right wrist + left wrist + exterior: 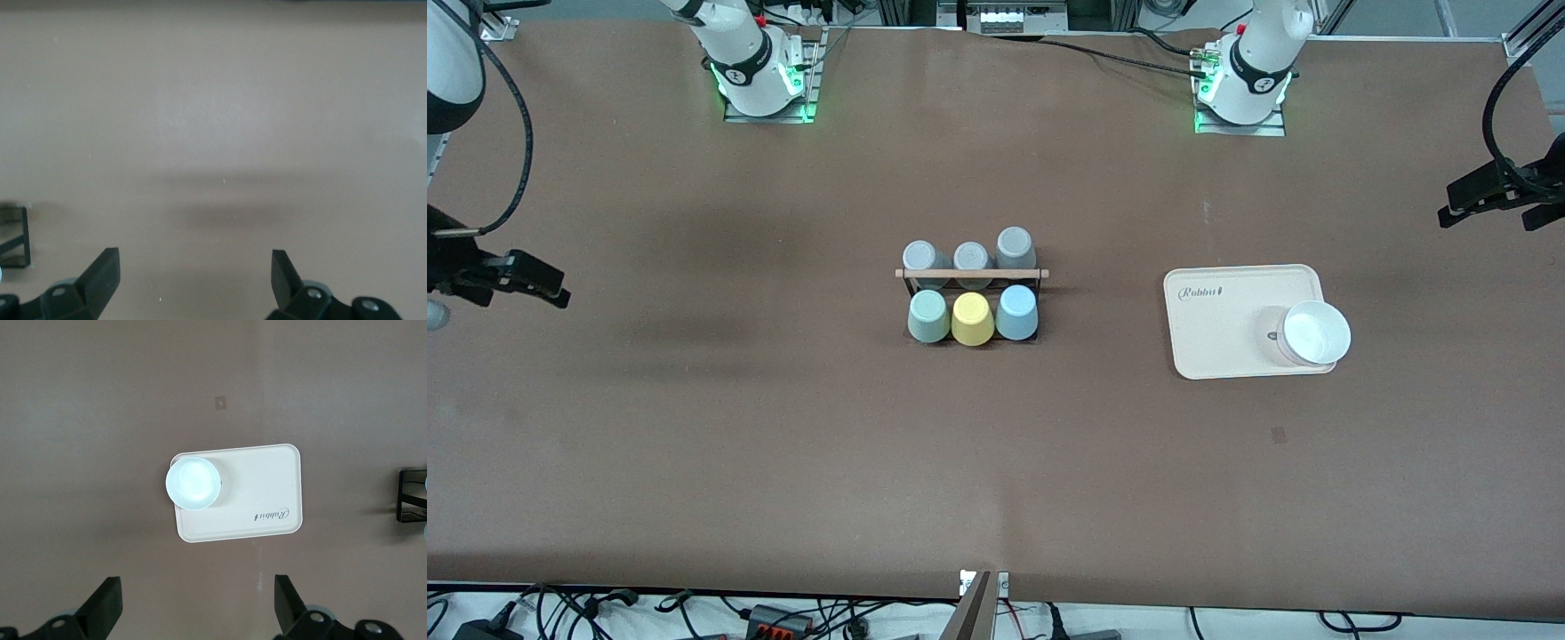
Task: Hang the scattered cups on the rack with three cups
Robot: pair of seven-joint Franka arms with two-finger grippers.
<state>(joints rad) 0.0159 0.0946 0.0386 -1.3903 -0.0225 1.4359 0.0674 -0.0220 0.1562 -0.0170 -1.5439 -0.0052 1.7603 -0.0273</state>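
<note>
The black wire rack (971,273) with a wooden top bar stands at the table's middle. The pale mint green cup (928,316) and the light blue cup (1016,312) sit upside down on its nearer row, with a yellow cup (972,319) between them. Three grey cups (972,257) fill the farther row. My left gripper (1449,204) is open and empty, high over the left arm's end of the table, and waits; its wrist view shows its spread fingers (198,607). My right gripper (551,286) is open and empty over the right arm's end (195,280).
A beige tray (1227,329) lies between the rack and the left arm's end, with a white bowl (1313,333) on its corner. Tray (267,487) and bowl (193,482) show in the left wrist view. A rack edge shows in both wrist views (408,497) (17,237).
</note>
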